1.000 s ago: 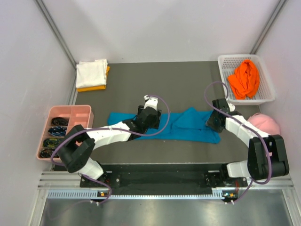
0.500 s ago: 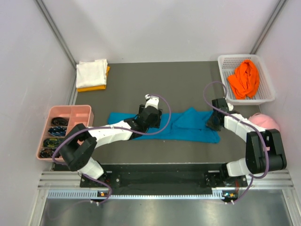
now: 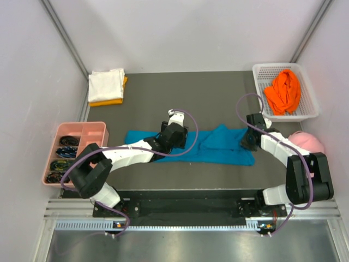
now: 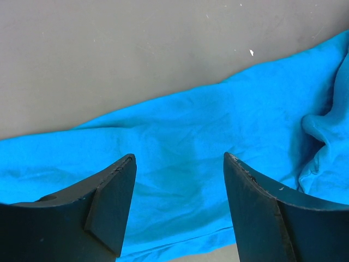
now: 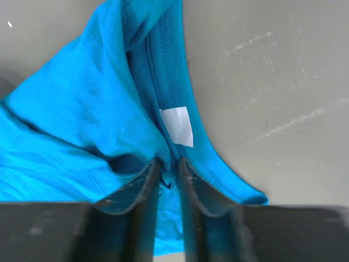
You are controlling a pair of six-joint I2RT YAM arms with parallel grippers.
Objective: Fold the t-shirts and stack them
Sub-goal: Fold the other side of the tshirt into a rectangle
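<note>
The dark desk [image 3: 218,93] carries the teal-blue t-shirt [image 3: 223,152], which lies in a long rumpled band across its middle. From above, the wrists hide both sets of fingertips; only the wrist views show them. The left gripper [image 4: 179,159] stands spread wide over flat cloth. The right gripper [image 5: 169,164] pinches a fold of the shirt near its white label [image 5: 176,126].

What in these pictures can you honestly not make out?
- Top view: the yellow-orange t-shirt lies under the white t-shirt; only its edge shows.
- Top view: the dark contents of the pink tray are too small to name.
- Top view: the right arm covers part of the pink cap.
- Both wrist views: the frame edges cut off the teal-blue t-shirt.
</note>
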